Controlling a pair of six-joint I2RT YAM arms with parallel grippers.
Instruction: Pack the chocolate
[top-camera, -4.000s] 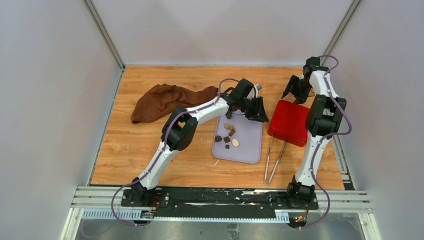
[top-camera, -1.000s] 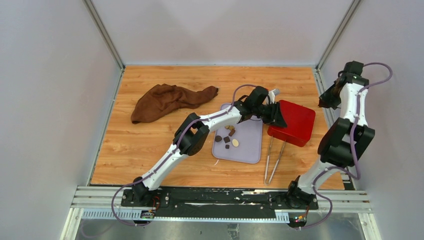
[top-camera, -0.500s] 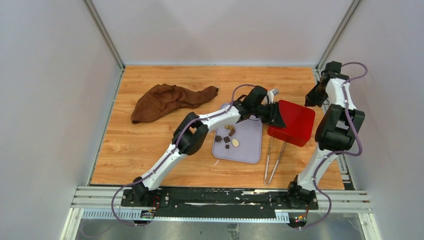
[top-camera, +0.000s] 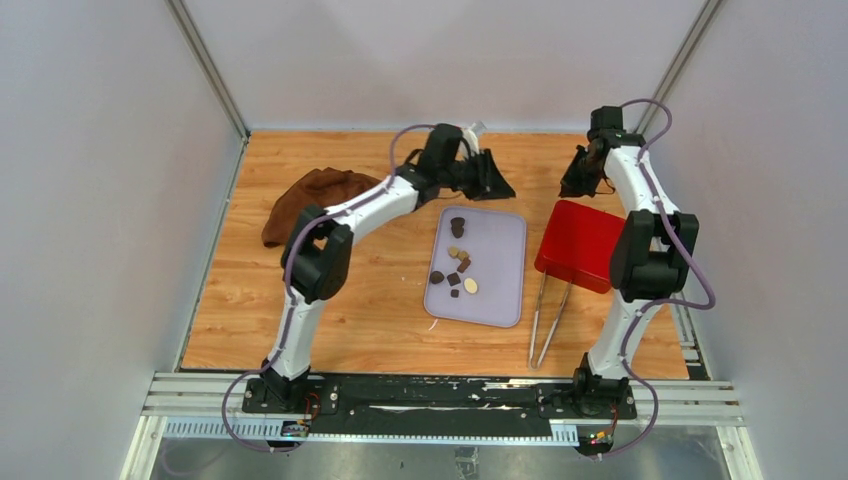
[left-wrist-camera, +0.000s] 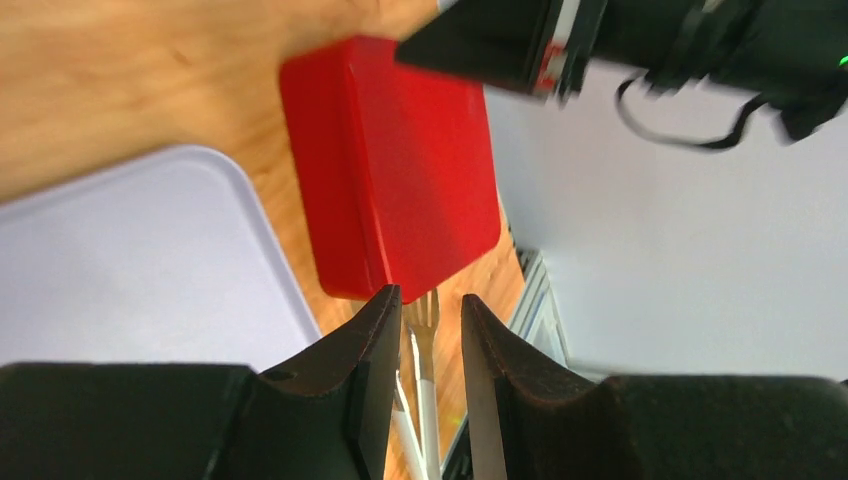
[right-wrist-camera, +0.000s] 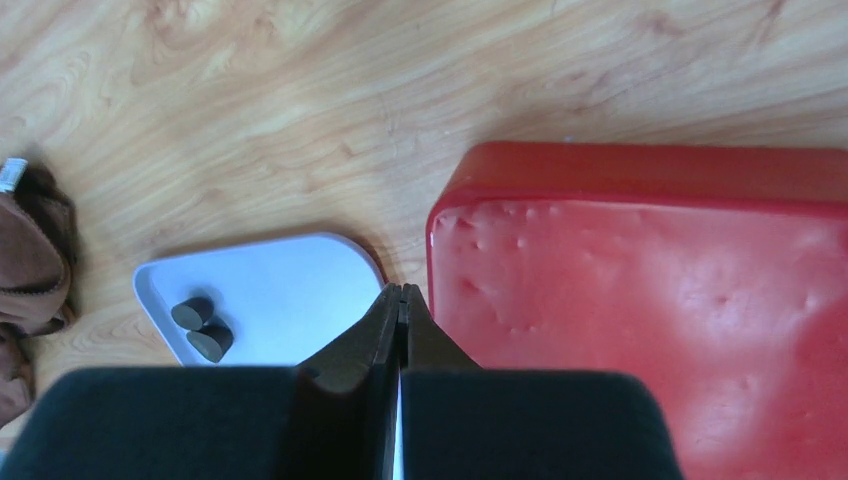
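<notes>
Several small pieces of chocolate (top-camera: 457, 268), dark brown, tan and cream, lie on the lavender tray (top-camera: 500, 260). Two dark round pieces (right-wrist-camera: 200, 328) sit near its far end. My left gripper (top-camera: 492, 178) hovers just beyond the tray's far edge. In the left wrist view my left gripper (left-wrist-camera: 430, 295) has its jaws a little apart with nothing between them. My right gripper (top-camera: 577, 180) hangs over the far edge of the closed red box (top-camera: 582, 244). The right wrist view shows my right gripper (right-wrist-camera: 400, 290) shut and empty, between the tray (right-wrist-camera: 280, 285) and the red box (right-wrist-camera: 650, 300).
White-handled tongs (top-camera: 548, 320) lie on the wood near the box's front, and the tongs (left-wrist-camera: 425, 345) show through the left jaws. A brown cloth (top-camera: 320, 195) is bunched at the far left, behind the left arm. Grey walls enclose the table on three sides.
My left gripper has swung away from the red box's left edge to beyond the tray's far end. My right arm has come in from the right wall to the box's far edge.
</notes>
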